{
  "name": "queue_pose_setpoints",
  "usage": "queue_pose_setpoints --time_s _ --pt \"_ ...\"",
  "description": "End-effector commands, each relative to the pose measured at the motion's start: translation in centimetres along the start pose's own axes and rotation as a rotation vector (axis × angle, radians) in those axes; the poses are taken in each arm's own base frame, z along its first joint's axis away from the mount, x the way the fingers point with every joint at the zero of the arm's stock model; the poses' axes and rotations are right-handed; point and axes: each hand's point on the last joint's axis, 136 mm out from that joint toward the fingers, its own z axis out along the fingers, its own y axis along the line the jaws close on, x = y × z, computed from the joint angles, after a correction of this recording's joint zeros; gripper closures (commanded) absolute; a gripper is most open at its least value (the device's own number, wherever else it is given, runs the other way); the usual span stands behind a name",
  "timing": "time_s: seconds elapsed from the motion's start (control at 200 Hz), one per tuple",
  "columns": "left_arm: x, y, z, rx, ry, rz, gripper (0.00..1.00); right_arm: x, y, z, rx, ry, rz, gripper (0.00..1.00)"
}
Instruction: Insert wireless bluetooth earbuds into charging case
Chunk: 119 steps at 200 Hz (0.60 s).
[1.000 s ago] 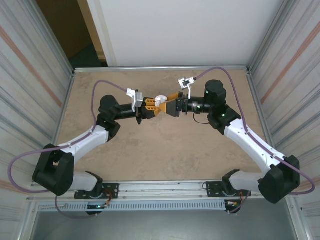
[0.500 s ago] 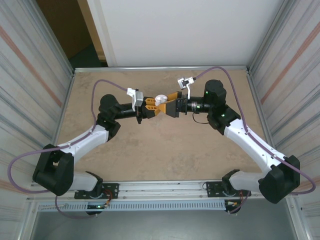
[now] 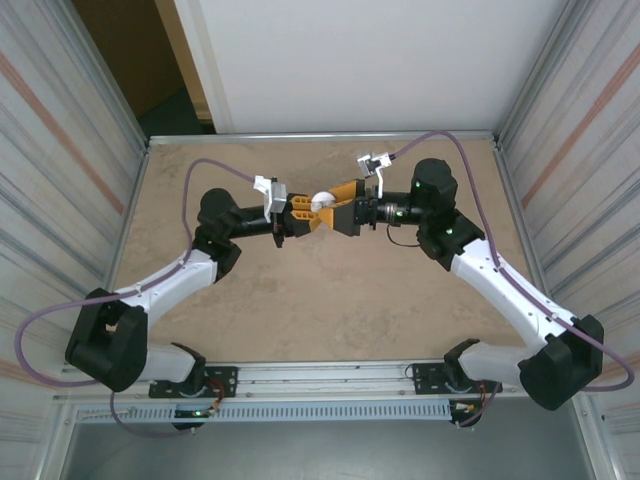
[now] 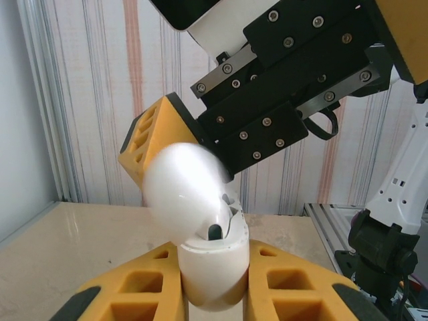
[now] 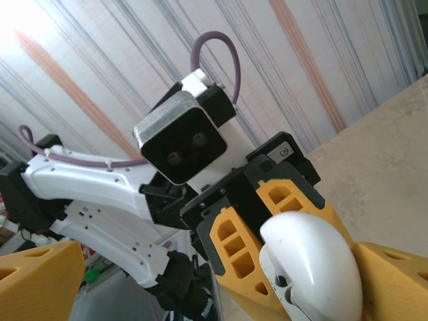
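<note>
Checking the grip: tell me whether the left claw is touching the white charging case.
Touching. Left wrist view: yellow fingers of the left claw clamp the charging case at its lower half.

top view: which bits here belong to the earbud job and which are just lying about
Job in hand:
- white charging case, lid tipped open
- left claw, shut on the case
- right claw, open at the lid

Just there:
- purple cables
- tan table

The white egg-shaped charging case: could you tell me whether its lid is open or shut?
Open: the white egg-shaped charging case has its rounded lid tilted up off the base, exposing a dark socket.
</note>
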Motion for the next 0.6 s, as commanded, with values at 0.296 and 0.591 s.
queue_pose_setpoints --time_s 0.296,0.591 --pt "-1.4 0.1 0.2 -0.007 -0.022 0.044 1.00 -0.7 2.6 -0.6 -0.045 -0.020 -0.107 0.01" --pt "-2.4 -0.8 -0.2 0.007 -0.047 0.066 1.00 -0.6 1.0 -2.2 0.051 -0.058 -0.139 0.01"
